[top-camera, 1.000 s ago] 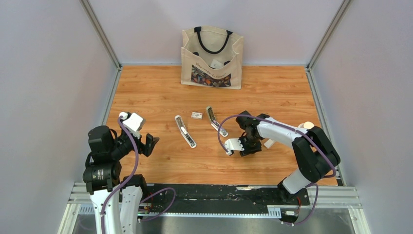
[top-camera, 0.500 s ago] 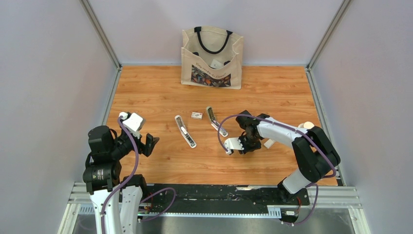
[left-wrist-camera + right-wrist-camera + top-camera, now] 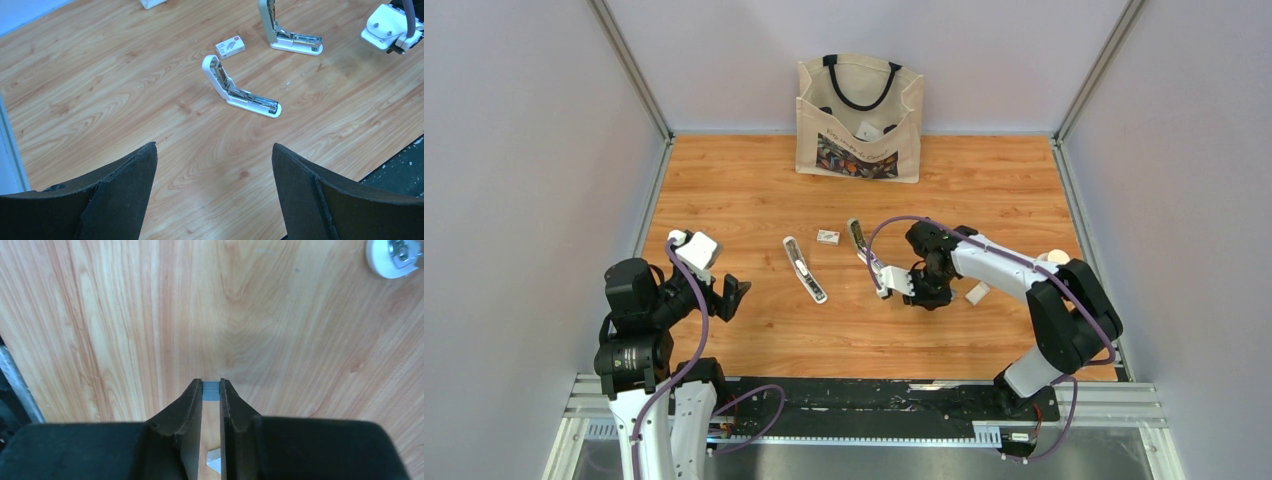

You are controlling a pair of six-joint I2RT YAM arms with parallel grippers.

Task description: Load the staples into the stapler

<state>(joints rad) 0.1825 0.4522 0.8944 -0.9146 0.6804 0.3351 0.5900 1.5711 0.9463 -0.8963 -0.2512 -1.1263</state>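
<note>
Right end effector (image 3: 211,385): it is closed narrow on the short strip of grey metal staples (image 3: 211,392), which is pinched between the two fingertips.
Position of the strip: it is seen over the light brown wooden surface (image 3: 125,315); whether it is lifted off or touching cannot be told.
Left end effector (image 3: 214,175): it is held wide open, with nothing in it, well apart from both staplers.
Staplers: two white plastic staplers are lying opened. The right stapler (image 3: 867,248) is just beside the right arm, the left stapler (image 3: 805,269) is further away. A small white box (image 3: 828,237) is lying between them.
Handling: the strip is judged very light and stiff, but brittle; it can be broken into pieces if bent or squeezed hard.
Where to hold: the two flat sides are judged best, near the middle.
Risk: the smooth metal may slip or turn between the fingertips.
</note>
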